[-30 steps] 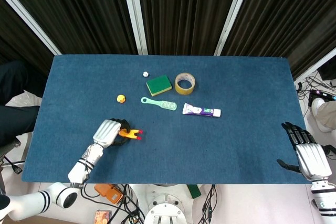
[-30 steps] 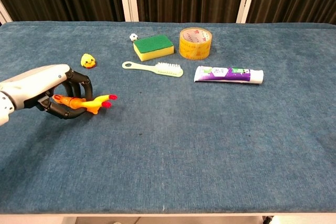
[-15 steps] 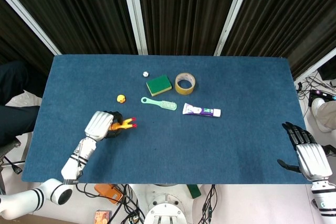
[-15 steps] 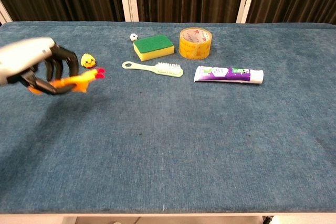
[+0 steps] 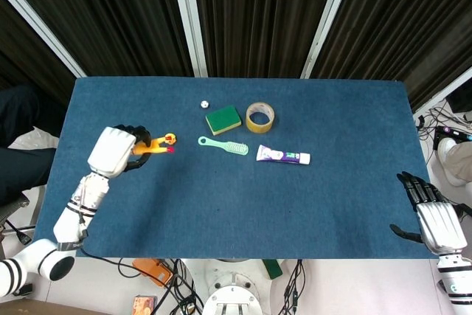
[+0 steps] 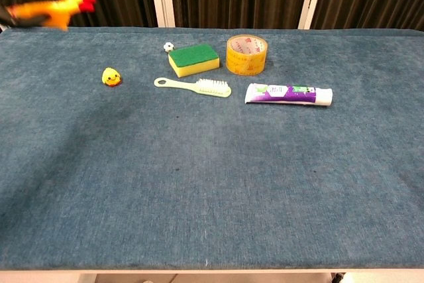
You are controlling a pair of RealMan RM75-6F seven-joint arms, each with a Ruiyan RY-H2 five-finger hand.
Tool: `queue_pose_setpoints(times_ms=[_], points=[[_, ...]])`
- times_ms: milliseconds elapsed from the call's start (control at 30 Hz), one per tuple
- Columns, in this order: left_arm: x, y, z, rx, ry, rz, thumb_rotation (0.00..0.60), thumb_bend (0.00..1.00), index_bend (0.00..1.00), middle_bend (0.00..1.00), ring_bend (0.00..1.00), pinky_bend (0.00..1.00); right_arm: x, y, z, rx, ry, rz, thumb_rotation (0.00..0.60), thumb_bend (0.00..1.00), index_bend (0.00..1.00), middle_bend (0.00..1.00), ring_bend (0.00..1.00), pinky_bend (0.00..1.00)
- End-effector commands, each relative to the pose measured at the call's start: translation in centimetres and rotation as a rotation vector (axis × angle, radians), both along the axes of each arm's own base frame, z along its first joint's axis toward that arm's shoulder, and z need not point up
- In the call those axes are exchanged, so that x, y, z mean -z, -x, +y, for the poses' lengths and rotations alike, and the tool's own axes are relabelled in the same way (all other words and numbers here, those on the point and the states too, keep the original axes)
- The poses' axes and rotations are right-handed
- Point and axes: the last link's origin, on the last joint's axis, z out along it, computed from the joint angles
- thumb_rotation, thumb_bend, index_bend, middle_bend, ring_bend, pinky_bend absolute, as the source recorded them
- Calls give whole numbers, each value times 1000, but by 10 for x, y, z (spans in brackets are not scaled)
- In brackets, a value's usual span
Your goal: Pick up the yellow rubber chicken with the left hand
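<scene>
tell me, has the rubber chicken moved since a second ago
Yes. The rubber chicken, held in the left hand, has gone up off the table and toward the far side, now level with the small yellow duck.

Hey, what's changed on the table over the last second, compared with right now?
The left hand, holding the yellow rubber chicken throughout, lifted it off the table and carried it up and away from the robot. The small duck toy, brush, sponge, tape roll, toothpaste tube and right hand stayed put.
</scene>
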Motion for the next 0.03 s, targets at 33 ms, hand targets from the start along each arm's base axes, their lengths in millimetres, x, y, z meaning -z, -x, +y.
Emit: queue_pose_setpoints(times_ms=[33], points=[[-18,-5,-1,18,-50,10,600,479,693,668,586,609,0,0,0,0,0,1,600,213,74,126,158,192]])
